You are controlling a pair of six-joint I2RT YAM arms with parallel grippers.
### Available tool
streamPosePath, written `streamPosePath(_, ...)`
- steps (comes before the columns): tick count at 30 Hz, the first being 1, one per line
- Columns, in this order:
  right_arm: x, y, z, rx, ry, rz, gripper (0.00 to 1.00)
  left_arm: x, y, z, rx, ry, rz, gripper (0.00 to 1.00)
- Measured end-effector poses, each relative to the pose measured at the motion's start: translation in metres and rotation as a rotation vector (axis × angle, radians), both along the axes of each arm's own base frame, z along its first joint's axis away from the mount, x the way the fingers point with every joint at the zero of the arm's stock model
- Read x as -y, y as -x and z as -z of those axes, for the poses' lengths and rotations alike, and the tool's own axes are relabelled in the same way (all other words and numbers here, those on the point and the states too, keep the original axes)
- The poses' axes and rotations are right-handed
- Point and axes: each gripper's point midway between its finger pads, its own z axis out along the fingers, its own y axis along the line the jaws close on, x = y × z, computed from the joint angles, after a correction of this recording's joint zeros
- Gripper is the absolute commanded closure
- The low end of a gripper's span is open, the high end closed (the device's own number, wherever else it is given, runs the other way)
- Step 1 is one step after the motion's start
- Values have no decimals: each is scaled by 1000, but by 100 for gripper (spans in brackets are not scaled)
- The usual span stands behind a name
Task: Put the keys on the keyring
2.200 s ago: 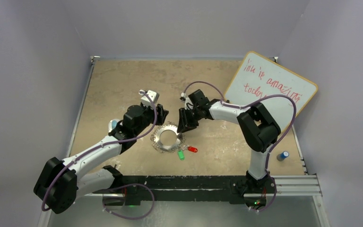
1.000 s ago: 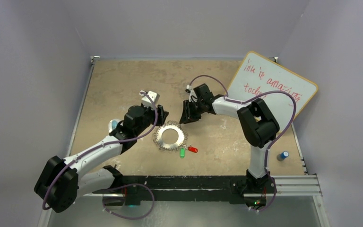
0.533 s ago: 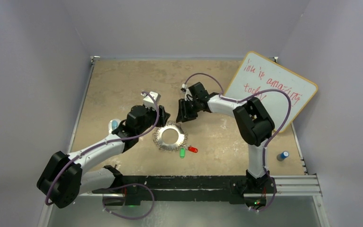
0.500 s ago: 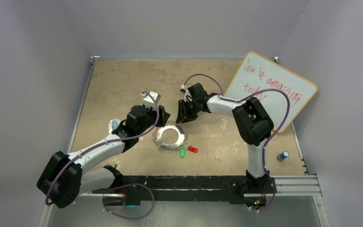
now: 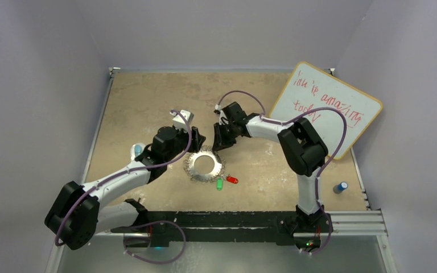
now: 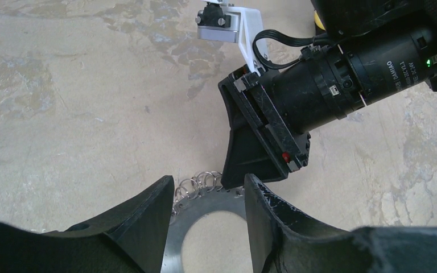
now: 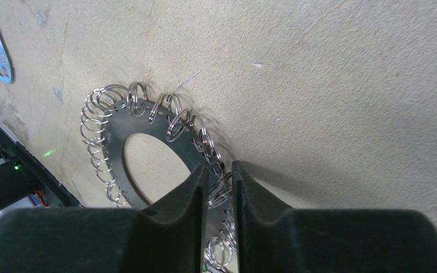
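The keyring (image 5: pixel 193 166) lies flat mid-table, a silvery ring fringed with small loops. The keys lie just right of its near rim: the green one (image 5: pixel 219 184) and the red one (image 5: pixel 232 180). My left gripper (image 5: pixel 196 145) is open, its fingertips astride the ring's far rim (image 6: pixel 205 200) in the left wrist view (image 6: pixel 209 182). My right gripper (image 5: pixel 217 145) meets it from the right. In the right wrist view its jaws (image 7: pixel 219 170) stand almost together, pinching small loops on the keyring's (image 7: pixel 115 122) edge.
A whiteboard (image 5: pixel 330 108) with red writing leans at the back right. A small blue-capped cylinder (image 5: pixel 339 186) stands near the right edge. A clear bluish object (image 5: pixel 138 151) lies beside the left arm. The two grippers are almost touching above the ring.
The right gripper has slid left and down onto the ring's far rim and narrowed its jaws on the loops. The ring shifted slightly right earlier. The left gripper has hardly moved.
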Motion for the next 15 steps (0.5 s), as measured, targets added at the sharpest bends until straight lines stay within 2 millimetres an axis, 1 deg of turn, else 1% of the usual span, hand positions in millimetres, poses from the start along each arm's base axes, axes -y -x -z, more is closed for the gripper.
streamPosePath(2,0,2,1,-2,9,-4,85,0,0,0,0,0,0,53)
streamPosePath(8,1,5,1,-8,18,-19,86,0,0,0,-1,-1,0,53)
streamPosePath(9,1,5,0,-8,18,-23,87,0,0,0,-1,-1,0,53)
streamPosePath(12,-1,5,-5,-1,6,-44,95,0,0,1,-2,-1,0,53)
streamPosePath(15,-8,-2,-17,24,-21,-66,98,0,0,1,-2,-1,0,53)
